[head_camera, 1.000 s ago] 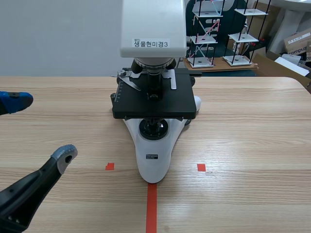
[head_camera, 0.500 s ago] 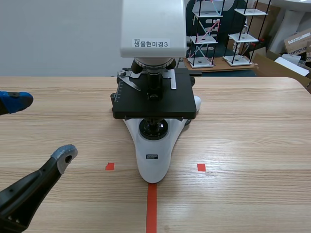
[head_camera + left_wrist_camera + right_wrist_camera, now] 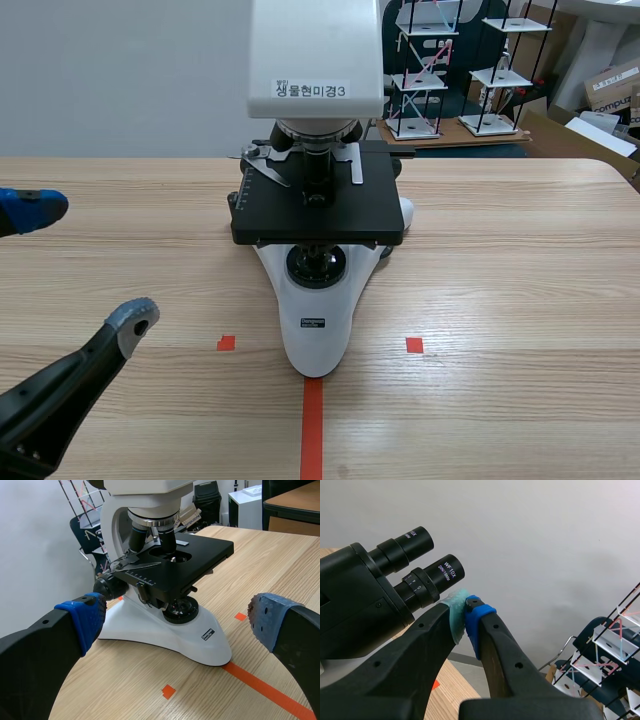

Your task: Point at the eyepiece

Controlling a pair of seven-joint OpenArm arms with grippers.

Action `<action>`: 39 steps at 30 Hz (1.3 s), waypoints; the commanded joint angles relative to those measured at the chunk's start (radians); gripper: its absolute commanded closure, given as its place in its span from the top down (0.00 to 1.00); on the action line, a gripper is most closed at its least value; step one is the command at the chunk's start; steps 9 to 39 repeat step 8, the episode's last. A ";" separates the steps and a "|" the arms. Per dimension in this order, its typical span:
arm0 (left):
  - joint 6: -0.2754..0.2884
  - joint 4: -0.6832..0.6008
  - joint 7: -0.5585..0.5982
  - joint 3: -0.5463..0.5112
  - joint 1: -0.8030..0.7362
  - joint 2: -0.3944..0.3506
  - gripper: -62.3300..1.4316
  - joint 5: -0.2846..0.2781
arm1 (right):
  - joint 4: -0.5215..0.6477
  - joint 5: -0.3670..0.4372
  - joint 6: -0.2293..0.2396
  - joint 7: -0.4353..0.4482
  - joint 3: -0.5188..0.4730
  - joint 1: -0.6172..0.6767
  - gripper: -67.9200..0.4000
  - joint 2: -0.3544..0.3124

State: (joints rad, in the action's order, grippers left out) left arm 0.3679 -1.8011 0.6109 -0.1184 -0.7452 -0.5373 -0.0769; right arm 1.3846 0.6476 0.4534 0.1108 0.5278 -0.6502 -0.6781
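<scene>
Since our right gripper has its fingers pinched together, tips right beside the nearer eyepiece, we should aim without bumping the lens. Left gripper fingers spread wide, microscope ahead.

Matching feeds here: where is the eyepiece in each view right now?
Scene view: not in it; the microscope is cut off above its white head.
Left wrist view: not in it; only the stage and objectives show.
Right wrist view: the eyepiece marked WF 10X, close beside the tips of the shut right end effector.
Shared landmark: the wire rack behind the microscope, seen in all three.
</scene>
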 commanded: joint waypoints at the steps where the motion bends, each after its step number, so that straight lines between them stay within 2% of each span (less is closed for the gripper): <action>1: -0.006 -0.013 0.016 -0.003 -0.005 0.005 0.96 -0.009 | -0.001 0.007 -0.003 0.018 -0.008 -0.031 0.03 -0.003; 39: -0.006 -0.013 0.016 -0.003 -0.005 0.005 0.96 -0.009 | -0.001 0.003 -0.003 0.018 -0.008 -0.031 0.03 -0.003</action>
